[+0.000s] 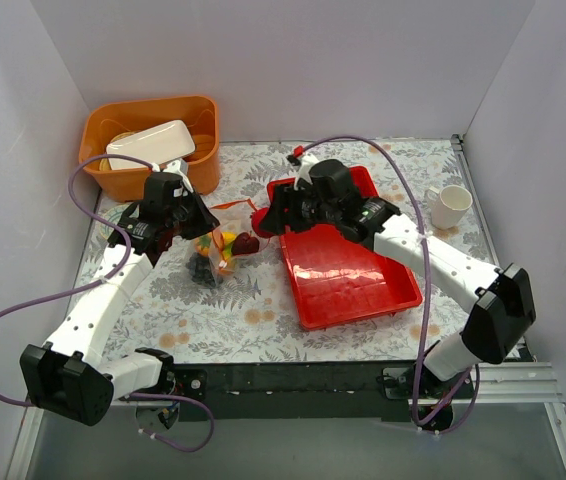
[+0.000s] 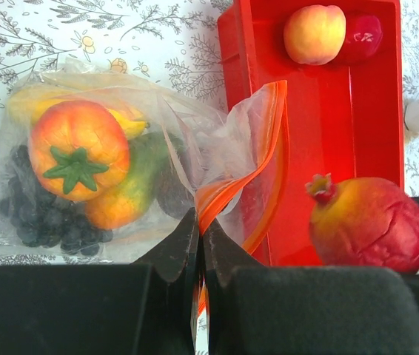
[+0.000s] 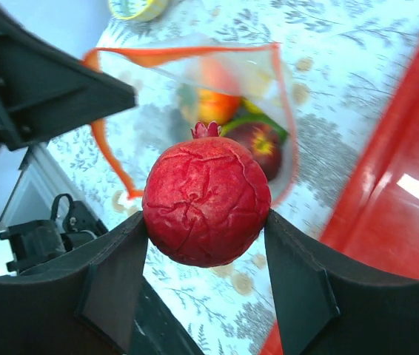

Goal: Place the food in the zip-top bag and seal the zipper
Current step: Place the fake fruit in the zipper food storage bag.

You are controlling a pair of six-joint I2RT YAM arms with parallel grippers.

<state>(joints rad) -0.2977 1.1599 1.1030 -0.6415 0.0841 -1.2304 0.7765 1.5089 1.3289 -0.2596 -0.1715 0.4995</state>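
Clear zip-top bag [image 2: 121,170] on the tabletop [image 2: 32,37], just left of one red tray [image 2: 372,126]. Visible inside: one orange fruit [image 2: 76,148], one yellow piece [image 2: 28,103], one mango [image 2: 132,192], one grape bunch [image 2: 43,218]. Left fingers [image 2: 172,255] pressed together on the zipper [image 2: 269,148]. Right fingers [image 3: 113,288] pinch one pomegranate [image 3: 206,201] at the bag mouth. In the tray: one peach ball [image 2: 314,33], one red ball [image 2: 363,37].

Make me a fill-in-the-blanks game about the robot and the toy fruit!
1. The right pincer grips a round red ____.
2. The left pincer is pinched shut on the mouth of the clear zip-top ____.
3. The peach lies in the red ____.

Missing words: pomegranate; bag; tray.
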